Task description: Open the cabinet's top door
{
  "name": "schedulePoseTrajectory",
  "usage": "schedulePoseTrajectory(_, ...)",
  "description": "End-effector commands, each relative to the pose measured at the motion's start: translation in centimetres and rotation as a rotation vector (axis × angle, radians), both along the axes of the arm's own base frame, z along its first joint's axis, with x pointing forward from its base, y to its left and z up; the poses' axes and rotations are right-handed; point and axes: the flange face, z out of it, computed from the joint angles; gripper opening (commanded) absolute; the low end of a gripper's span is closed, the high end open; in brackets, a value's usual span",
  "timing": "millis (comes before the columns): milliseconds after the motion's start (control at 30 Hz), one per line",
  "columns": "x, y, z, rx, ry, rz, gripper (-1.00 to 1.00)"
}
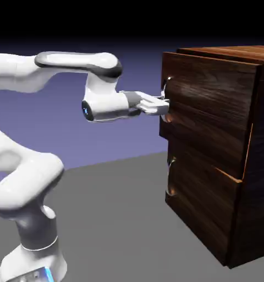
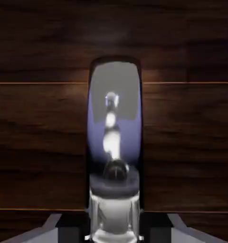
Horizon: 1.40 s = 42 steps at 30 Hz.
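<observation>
The boxy dark-brown wood-grain cabinet [image 1: 222,148] stands on the grey floor [image 1: 117,220], at the exterior view's right. Its top door [image 1: 211,104], the upper, larger wood-grain front panel, carries a small curved silver handle [image 1: 166,99] at its left edge. The white arm's two-finger gripper [image 1: 163,103] reaches level to that edge, jaws pinched narrow on the handle. In the hand view the shiny handle [image 2: 114,137] fills the middle, running between the grey fingertips [image 2: 94,223] against dark wood.
</observation>
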Motion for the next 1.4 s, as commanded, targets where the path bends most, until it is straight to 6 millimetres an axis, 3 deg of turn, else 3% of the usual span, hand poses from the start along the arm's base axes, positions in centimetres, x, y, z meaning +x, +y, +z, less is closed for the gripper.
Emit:
schedulePoseTrajectory(0, -0.4, -0.2, 0.0, 0.006, -0.003, 0.013, -1.0)
schedulePoseTrajectory(233, -1.0, -0.5, 0.0, 0.005, -0.002, 0.031, -1.0)
schedulePoseTrajectory(700, -9.4, -7.7, 0.0, 0.004, 0.0, 0.335, -1.0)
schedulePoseTrajectory(1367, -15.7, -18.0, 0.0, 0.004, 0.0, 0.663, -1.0)
